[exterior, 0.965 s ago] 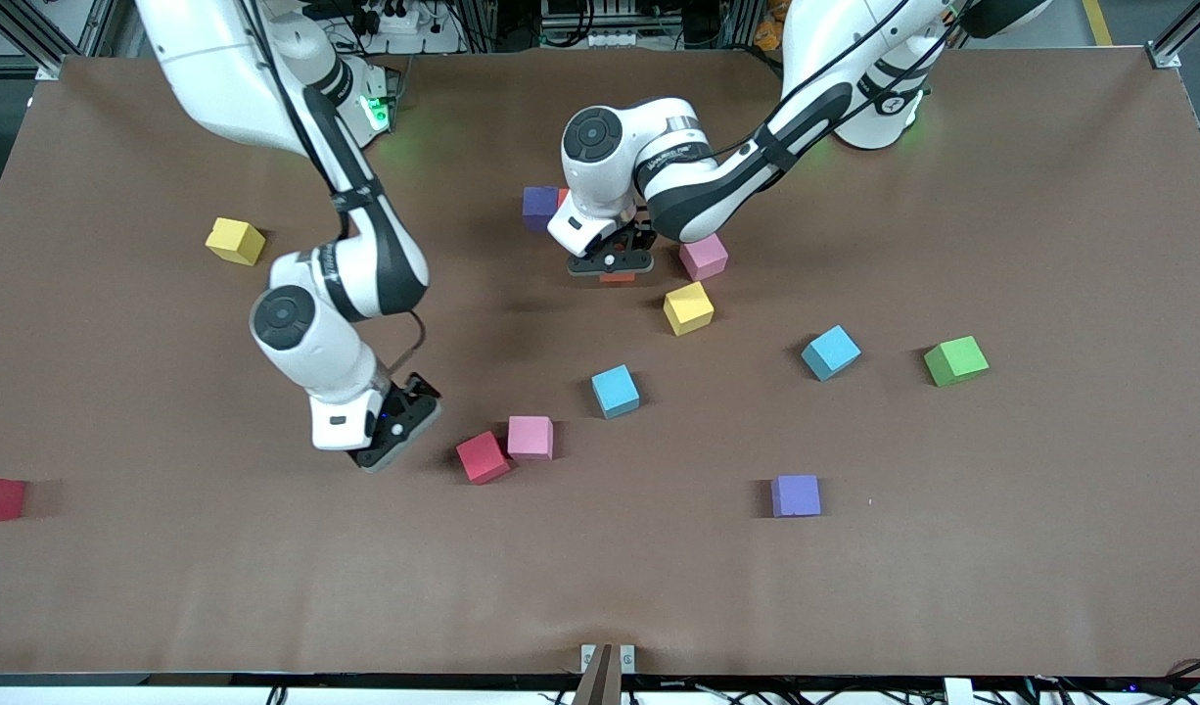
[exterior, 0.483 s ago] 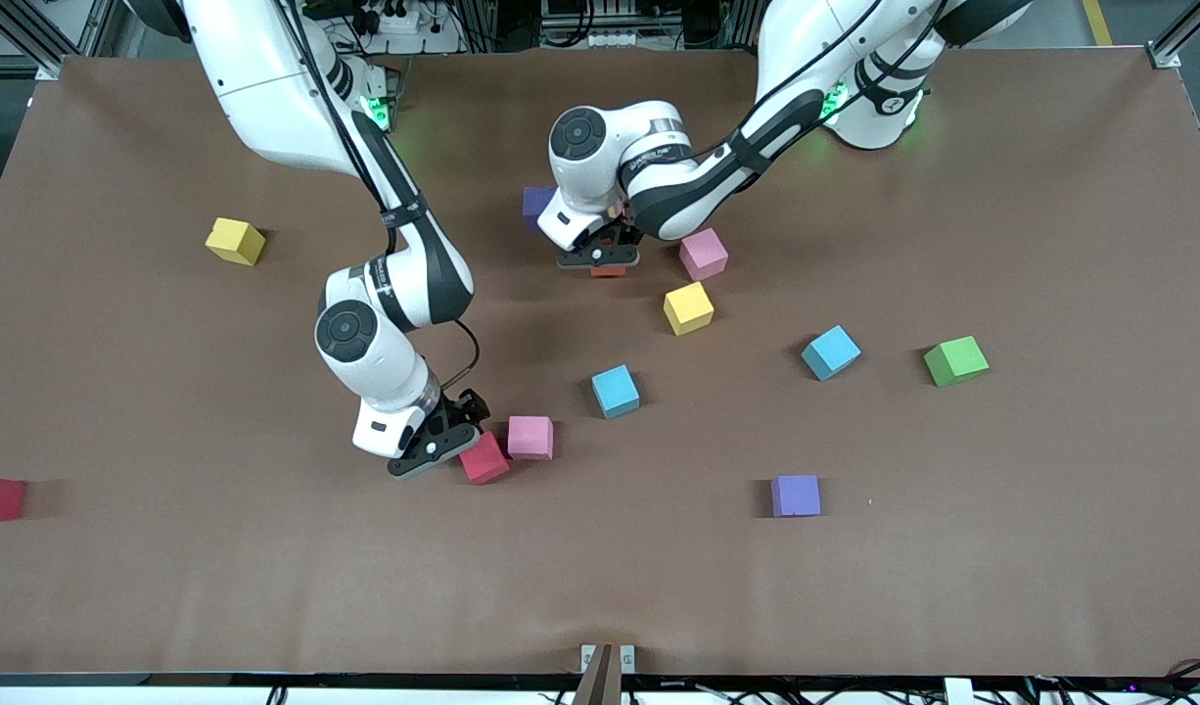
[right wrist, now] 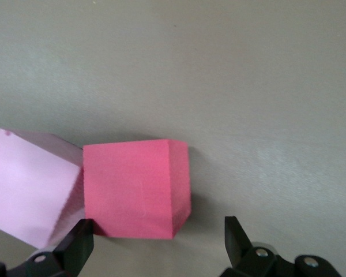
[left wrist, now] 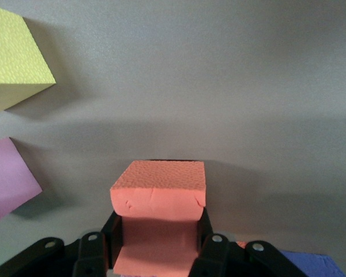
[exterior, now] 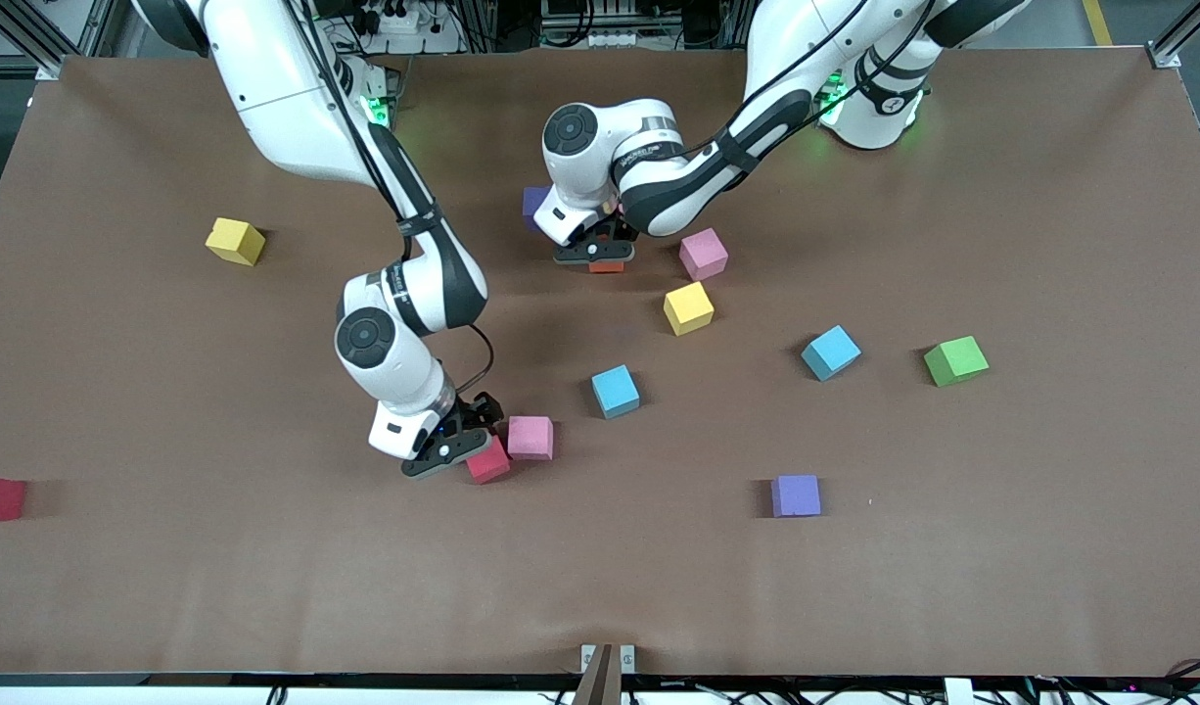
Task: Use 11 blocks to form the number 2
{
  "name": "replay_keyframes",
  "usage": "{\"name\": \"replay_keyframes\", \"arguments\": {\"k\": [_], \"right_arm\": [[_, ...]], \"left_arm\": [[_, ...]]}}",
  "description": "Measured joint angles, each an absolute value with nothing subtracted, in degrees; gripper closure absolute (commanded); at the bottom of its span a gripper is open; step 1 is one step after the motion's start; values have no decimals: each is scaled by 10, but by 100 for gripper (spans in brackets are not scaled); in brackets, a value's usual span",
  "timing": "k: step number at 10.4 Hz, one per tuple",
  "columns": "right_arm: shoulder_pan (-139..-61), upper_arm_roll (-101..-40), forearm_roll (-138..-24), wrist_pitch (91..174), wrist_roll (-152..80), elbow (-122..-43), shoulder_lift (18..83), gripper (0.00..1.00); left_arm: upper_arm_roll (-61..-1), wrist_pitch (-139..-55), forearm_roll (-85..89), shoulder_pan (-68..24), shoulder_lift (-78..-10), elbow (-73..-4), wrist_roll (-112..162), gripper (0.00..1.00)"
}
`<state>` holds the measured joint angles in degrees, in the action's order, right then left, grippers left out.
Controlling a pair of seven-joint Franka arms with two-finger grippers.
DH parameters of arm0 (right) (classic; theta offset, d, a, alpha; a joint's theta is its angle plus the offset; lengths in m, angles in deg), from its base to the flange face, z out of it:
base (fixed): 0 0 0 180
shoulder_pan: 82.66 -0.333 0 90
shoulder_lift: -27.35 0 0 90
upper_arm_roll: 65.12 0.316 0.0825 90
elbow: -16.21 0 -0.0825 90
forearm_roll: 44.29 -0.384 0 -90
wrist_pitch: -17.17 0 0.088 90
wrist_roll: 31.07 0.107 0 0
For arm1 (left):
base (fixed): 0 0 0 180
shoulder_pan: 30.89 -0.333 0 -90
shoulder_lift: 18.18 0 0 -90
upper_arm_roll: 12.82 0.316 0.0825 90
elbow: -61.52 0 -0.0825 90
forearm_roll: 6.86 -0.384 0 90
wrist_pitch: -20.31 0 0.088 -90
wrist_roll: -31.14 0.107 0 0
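The left claw [exterior: 600, 257] is clamped on an orange block [left wrist: 158, 199] just above the table [exterior: 1001, 548], near a pink block [exterior: 704, 255] and a yellow block [exterior: 688, 307]. The right claw [exterior: 460, 452], fingers spread wide, straddles a red block [right wrist: 135, 187] touching another pink block [right wrist: 32, 193].

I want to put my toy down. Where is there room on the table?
Bare table lies nearer the camera than the purple block. There is more toward the left arm's end, past the green cube. It is crowded where the right gripper is at the red block.
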<state>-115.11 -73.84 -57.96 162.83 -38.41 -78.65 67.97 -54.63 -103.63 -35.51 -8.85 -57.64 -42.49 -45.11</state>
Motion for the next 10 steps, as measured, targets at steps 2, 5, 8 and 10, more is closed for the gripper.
{"name": "replay_keyframes", "arguments": {"k": [2, 5, 8, 10], "right_arm": [[-1152, -739, -581, 1628, -382, -779, 684, 0], [-1152, -740, -581, 1628, -382, -772, 685, 0], [-1152, -740, -582, 1629, -382, -766, 687, 0], [-1152, -740, -582, 1651, -381, -766, 698, 0]], "left_arm": [[-546, -1040, -362, -88, -579, -428, -451, 100], [-546, -1043, -362, -88, -583, -430, -451, 100], [-546, -1045, -362, -87, -583, -436, -451, 100], [-546, -1046, -362, -86, -583, -437, -451, 100]]}}
